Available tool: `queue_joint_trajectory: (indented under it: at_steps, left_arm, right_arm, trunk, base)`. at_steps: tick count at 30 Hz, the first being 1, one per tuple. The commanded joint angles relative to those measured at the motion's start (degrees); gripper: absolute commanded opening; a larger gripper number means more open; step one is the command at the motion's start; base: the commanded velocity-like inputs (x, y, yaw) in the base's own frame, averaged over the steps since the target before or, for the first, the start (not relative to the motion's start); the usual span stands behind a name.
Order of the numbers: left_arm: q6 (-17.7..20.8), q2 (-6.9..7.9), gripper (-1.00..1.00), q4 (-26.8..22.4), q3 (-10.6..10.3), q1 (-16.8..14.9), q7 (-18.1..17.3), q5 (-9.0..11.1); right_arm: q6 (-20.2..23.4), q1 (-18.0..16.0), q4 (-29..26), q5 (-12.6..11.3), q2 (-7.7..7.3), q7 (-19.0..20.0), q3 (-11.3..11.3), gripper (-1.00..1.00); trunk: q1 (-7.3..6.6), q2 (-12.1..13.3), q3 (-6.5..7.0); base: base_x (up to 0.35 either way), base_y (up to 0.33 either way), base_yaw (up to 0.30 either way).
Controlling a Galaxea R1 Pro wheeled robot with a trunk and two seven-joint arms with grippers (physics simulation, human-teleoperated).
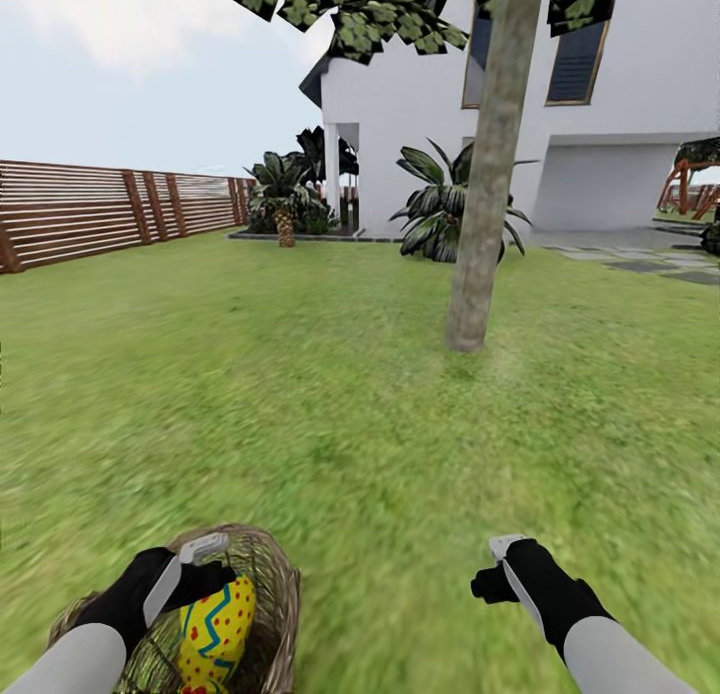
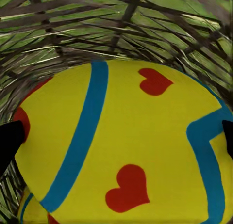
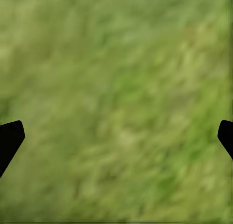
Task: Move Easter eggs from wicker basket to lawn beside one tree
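No readable text, label, brand, number or sign anywhere. On Easter egg [image 2: 131,146] only painted marks: blue bands, red hearts; no letters.

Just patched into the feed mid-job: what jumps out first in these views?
A bright yellow Easter egg with blue zigzags and red marks sits in the wicker basket at the near left, with the left hand reaching in, its fingers open on either side of the egg. Ahead on the lawn rises a thick grey-brown tree. The right hand hangs open over grass.
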Motion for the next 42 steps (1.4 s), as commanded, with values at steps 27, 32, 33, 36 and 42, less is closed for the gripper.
queue_joint_trajectory:
  at_steps: [27,32,33,36,42]
  left_arm:
    - [0.3,-0.91,-1.0,0.0,0.2,0.0,-0.2,-0.1]
    - [0.5,-0.91,-1.0,0.0,0.2,0.0,-0.5,-0.1]
    - [0.5,-0.91,-1.0,0.0,0.3,0.0,-0.5,-0.1]
    - [0.4,-0.91,-1.0,0.0,0.3,0.0,-0.5,-0.1]
    - [0.4,-0.96,-1.0,0.0,0.2,0.0,-0.4,-0.1]
  right_arm:
    - [0.3,0.0,-0.1,0.6,-0.02,0.5,0.3,1.0]
    - [0.3,0.0,-0.1,0.6,-0.1,0.5,0.2,1.0]
    - [0.4,0.0,-0.1,0.6,-0.1,0.5,0.2,1.0]
    - [0.4,0.0,-0.1,0.6,-0.1,0.5,0.2,1.0]
    - [0.5,0.0,-0.1,0.4,-0.09,0.5,0.2,1.0]
  trunk:
    - [-5.57,10.0,4.88]
    - [-6.67,12.0,5.78]
    - [-6.89,12.4,5.96]
    - [-7.55,13.6,6.5]
    - [-8.86,16.1,7.57]
  base:
    - [-0.143,0.045,0.0]
    - [0.0,0.0,0.0]
    - [0.0,0.0,0.0]
    - [0.0,0.0,0.0]
    - [0.0,0.0,0.0]
